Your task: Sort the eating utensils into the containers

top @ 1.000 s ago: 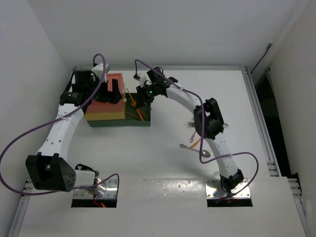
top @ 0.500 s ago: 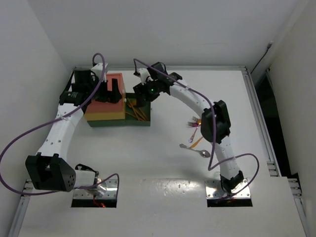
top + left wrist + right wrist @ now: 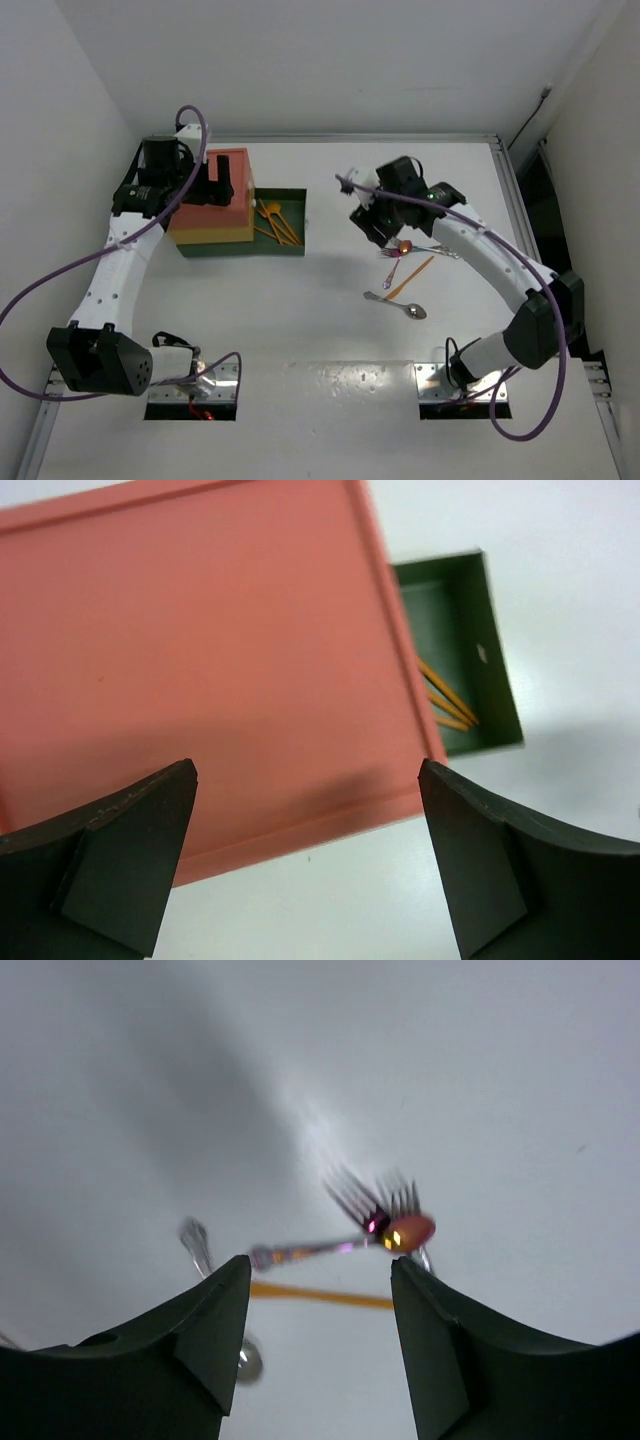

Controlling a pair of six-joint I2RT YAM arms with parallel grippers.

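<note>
The left claw (image 3: 305, 865) was held wide apart, empty, above the red-orange top drawer (image 3: 200, 650). The right claw (image 3: 318, 1335) was likewise spread, gripping nothing, over the purple forks (image 3: 365, 1205), one orange utensil (image 3: 320, 1295) and the silver spoon (image 3: 398, 306) laid on the desk (image 3: 320, 320). Several orange utensils (image 3: 276, 224) were contained in the green drawer (image 3: 292, 200).

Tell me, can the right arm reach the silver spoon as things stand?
Likely yes: the open, empty right claw hangs near the silver spoon, which lies uncovered on the table.
</note>
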